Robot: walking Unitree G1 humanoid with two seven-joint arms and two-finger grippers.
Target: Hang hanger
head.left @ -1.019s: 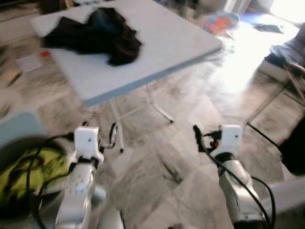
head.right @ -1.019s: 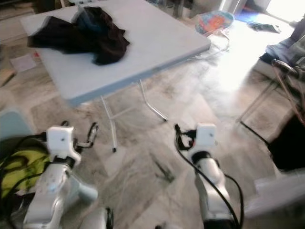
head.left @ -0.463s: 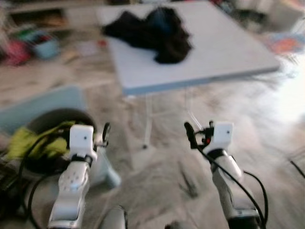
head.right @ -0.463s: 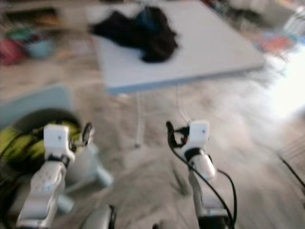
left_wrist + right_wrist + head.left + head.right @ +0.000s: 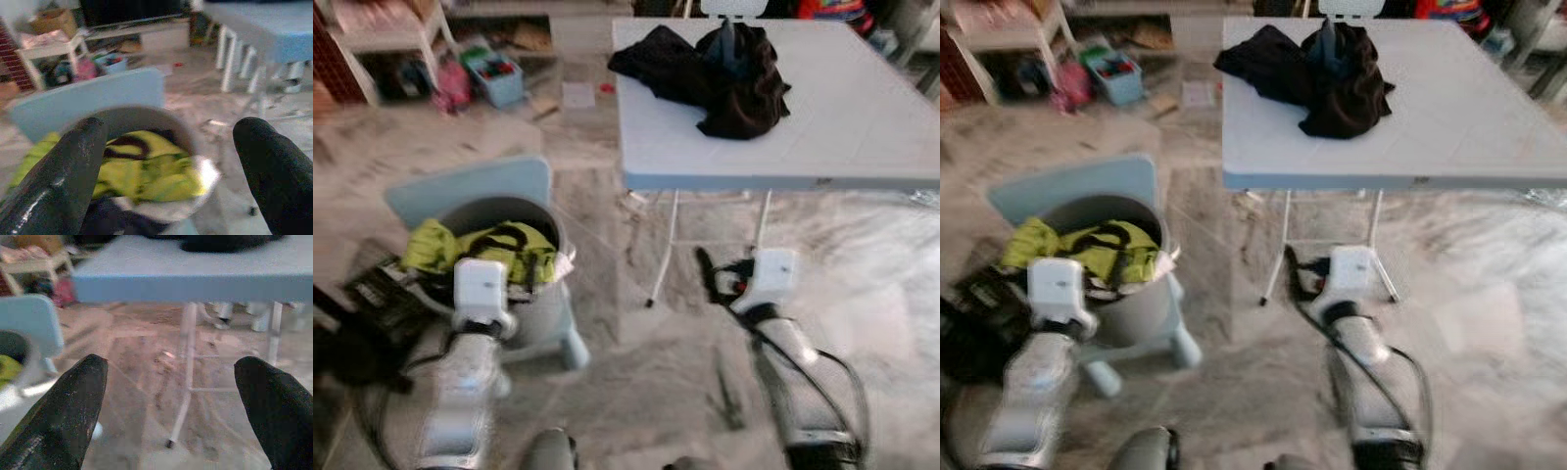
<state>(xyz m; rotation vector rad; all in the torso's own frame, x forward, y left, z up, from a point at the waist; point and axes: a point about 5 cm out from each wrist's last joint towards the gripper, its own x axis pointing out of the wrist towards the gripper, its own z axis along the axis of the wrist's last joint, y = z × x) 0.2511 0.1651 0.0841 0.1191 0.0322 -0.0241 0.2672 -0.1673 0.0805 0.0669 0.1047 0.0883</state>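
Left eye view: both the left gripper and right gripper are spread and empty, so this looks like the approach, with the hanger perhaps under the dark clothes near the table's far edge.

My head cams look down at the folding table from a few steps back. Left wrist cam sits close over the grey basket beside that table; right wrist cam faces the table's legs low. All four catch the table.
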